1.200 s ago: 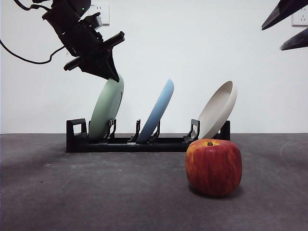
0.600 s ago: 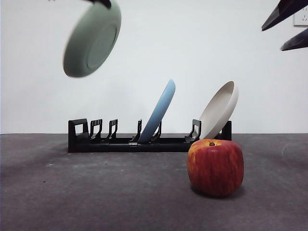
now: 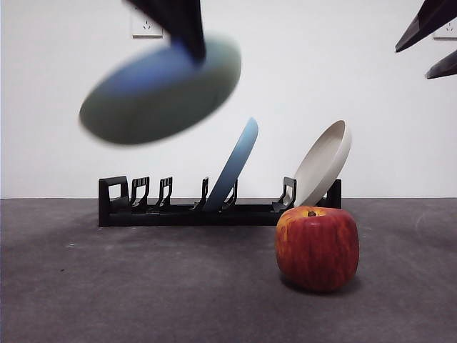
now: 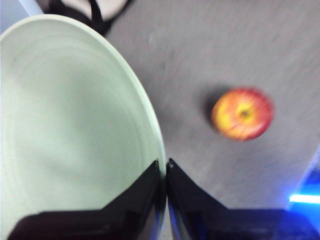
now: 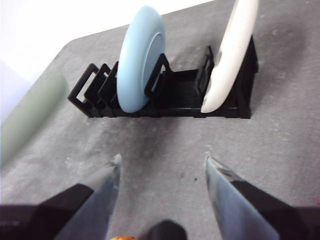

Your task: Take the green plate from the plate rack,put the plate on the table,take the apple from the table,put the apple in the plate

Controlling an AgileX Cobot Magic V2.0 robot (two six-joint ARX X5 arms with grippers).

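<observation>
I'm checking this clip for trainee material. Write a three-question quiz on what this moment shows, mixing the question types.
1. True or false: the green plate is standing in the plate rack.
2. Which hand grips the green plate by its rim? A) left hand B) right hand
3. Fill in: the apple sits on the ____, in front of the rack.

Key
1. False. It is in the air above the rack's vacant slots; the blue plate and cream plate are slotted.
2. A. The right hand is open and holds nothing.
3. table
</observation>
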